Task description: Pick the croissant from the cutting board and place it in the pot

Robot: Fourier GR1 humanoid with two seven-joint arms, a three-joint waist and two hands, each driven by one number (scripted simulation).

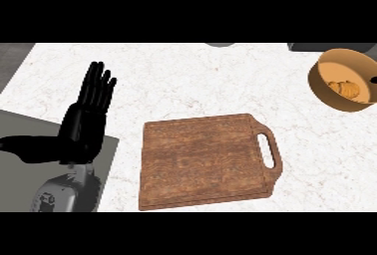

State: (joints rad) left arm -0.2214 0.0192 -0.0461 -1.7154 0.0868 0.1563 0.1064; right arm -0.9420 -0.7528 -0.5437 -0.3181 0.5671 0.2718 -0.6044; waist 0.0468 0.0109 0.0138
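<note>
Left hand (80, 130) stands over the left side of the surface (184, 79), open, with its fingers (99, 88) straight and side by side, pointing toward the far edge. Its thumb (21, 146) sticks out sideways toward the left edge, and nothing is held in it. The grey forearm (68, 191) behind it comes in from the near edge, above a flat grey panel (18, 124) that covers the near-left corner of the surface.

The wooden cutting board (200, 159) lies flat at the middle of the surface, close to the near edge and just to the right of the hand, not touching it. It is turned slightly, and its handle slot (268, 150) faces the right edge.

The pot (344, 64) sits in the far-right corner, cut partly by the view's right side and well apart from both board and hand. The croissant (346, 89) lies inside the pot, on its bottom, near the wall closest to the board. A small dark part shows at the pot's right rim; what it is cannot be told.
</note>
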